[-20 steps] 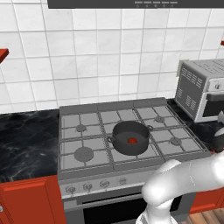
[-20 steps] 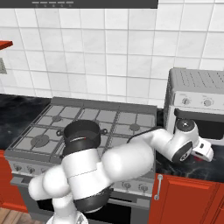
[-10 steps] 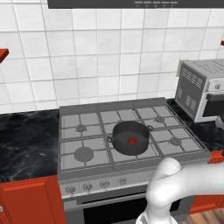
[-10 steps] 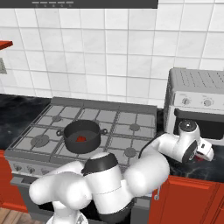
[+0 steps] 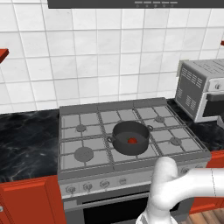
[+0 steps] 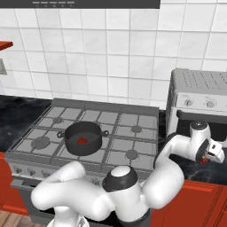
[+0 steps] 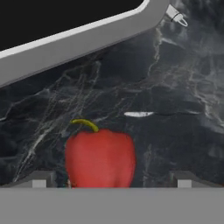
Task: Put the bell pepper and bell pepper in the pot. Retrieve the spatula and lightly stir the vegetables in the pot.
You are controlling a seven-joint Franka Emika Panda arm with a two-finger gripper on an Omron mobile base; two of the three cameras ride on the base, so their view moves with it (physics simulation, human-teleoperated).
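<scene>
Stove: my landmark; the toaster oven stands to its right.
Pot: I see it on the middle burner of the stove, one bell pepper already inside.
Gripper: I have it wide and empty, right of the stove, low before the toaster oven.
Second bell pepper: on the dark counter, between my fingertips, not yet grasped.
Left: I judge this pepper, then spatula and stirring.
</scene>
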